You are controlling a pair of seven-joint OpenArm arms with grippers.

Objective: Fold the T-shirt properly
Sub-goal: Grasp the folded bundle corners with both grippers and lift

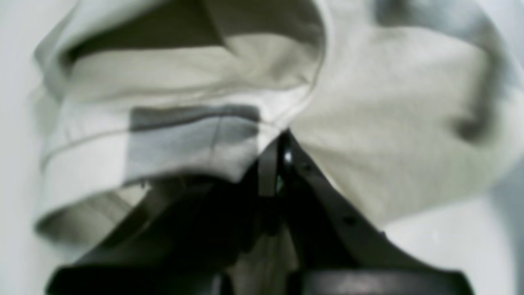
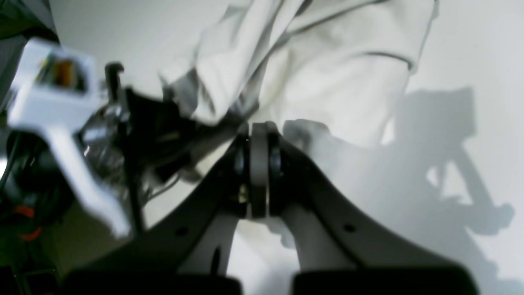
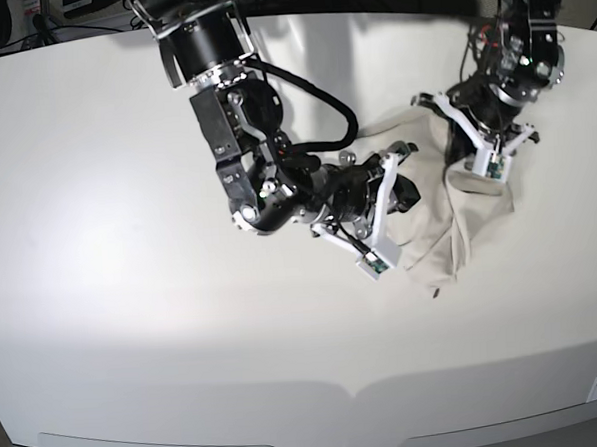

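Observation:
The pale off-white T-shirt [image 3: 457, 220] lies bunched and crumpled on the white table, right of centre in the base view. My left gripper [image 3: 474, 162] is on that view's right, over the shirt's upper part. In the left wrist view its jaws [image 1: 282, 141] are shut on a fold of the T-shirt [image 1: 393, 102]. My right gripper [image 3: 409, 192] reaches in from the left at the shirt's left edge. In the right wrist view its jaws [image 2: 258, 131] are closed on the edge of the T-shirt [image 2: 335, 78]. The collar and the label are hidden.
The white table [image 3: 132, 292] stretches wide to the left and front of the shirt. The left arm's white camera mount [image 2: 53, 94] with its cables sits close beside my right gripper. The table's front edge [image 3: 318, 395] is well away from the shirt.

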